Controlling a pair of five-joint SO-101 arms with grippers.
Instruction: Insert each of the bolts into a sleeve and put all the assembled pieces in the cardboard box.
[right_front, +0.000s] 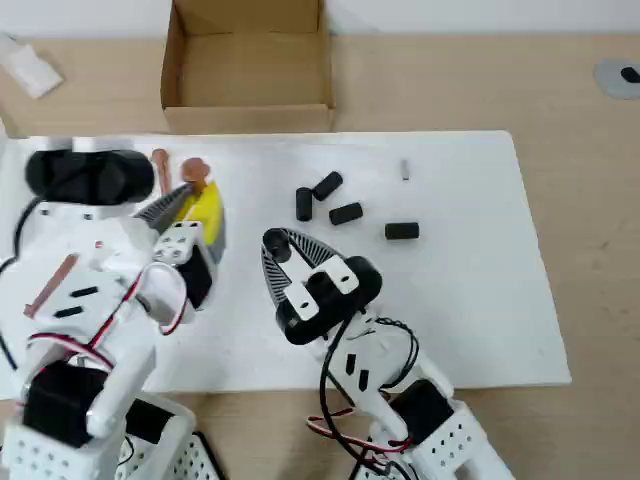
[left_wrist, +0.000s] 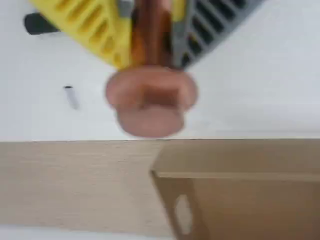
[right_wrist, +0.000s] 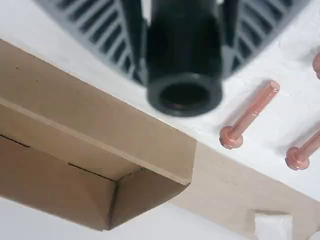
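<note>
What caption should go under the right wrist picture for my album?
Right gripper holds a black sleeve near copper bolts and the cardboard box.

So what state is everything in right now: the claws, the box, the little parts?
left gripper: shut on a bolt
right gripper: shut on a sleeve
cardboard box: open, nothing inside
loose sleeves: four, lying on their sides, no bolts seen in them
loose bolts: lying flat, not in sleeves
</note>
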